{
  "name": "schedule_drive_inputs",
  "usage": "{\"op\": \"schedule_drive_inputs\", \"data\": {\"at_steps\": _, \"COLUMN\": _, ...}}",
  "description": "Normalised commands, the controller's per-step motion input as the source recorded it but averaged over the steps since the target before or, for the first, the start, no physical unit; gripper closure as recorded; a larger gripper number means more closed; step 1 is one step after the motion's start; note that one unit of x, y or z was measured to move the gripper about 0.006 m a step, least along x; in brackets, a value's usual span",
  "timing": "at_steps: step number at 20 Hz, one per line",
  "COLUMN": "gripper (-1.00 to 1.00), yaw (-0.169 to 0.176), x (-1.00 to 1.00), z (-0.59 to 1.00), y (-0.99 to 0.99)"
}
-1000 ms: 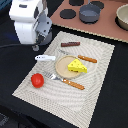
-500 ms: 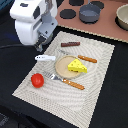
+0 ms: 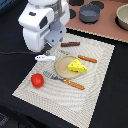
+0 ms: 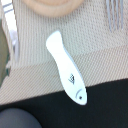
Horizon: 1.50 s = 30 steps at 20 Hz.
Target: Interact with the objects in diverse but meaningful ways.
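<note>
A white fish (image 3: 45,57) lies on the striped placemat (image 3: 100,95), and it fills the wrist view as the fish (image 4: 65,67). My gripper (image 3: 48,49) hangs just above it, its dark fingers showing below the white arm body. A red tomato (image 3: 37,80) sits near the mat's front corner. A yellow cheese wedge (image 3: 77,66) rests on a tan plate (image 3: 62,70). The brown sausage stick (image 3: 70,44) lies behind the plate. A grey pot (image 3: 90,12) stands on the brown board at the back.
A fork (image 3: 65,81) with an orange handle lies in front of the plate, and a knife (image 3: 87,59) with an orange handle lies beside the cheese. A beige bowl (image 3: 122,17) stands at the back right. Dark table surrounds the mat.
The arm has shifted a little toward the exterior view's right, over the fish. The fish, tomato, cheese and sausage have not moved.
</note>
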Motion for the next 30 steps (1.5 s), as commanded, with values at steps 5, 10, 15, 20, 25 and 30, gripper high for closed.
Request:
{"op": "schedule_drive_inputs", "data": {"at_steps": 5, "gripper": -1.00, "yaw": -0.071, "x": 0.77, "z": 0.02, "y": 0.06}}
{"op": "schedule_drive_inputs", "data": {"at_steps": 10, "gripper": -1.00, "yaw": -0.057, "x": 0.80, "z": 0.04, "y": 0.09}}
{"op": "schedule_drive_inputs", "data": {"at_steps": 15, "gripper": -1.00, "yaw": -0.044, "x": 0.71, "z": 0.00, "y": 0.13}}
{"op": "schedule_drive_inputs", "data": {"at_steps": 20, "gripper": -1.00, "yaw": -0.027, "x": 0.46, "z": 0.00, "y": 0.08}}
{"op": "schedule_drive_inputs", "data": {"at_steps": 25, "gripper": -1.00, "yaw": 0.000, "x": 0.34, "z": -0.04, "y": 0.01}}
{"op": "schedule_drive_inputs", "data": {"at_steps": 30, "gripper": -1.00, "yaw": -0.036, "x": 0.58, "z": 0.01, "y": 0.09}}
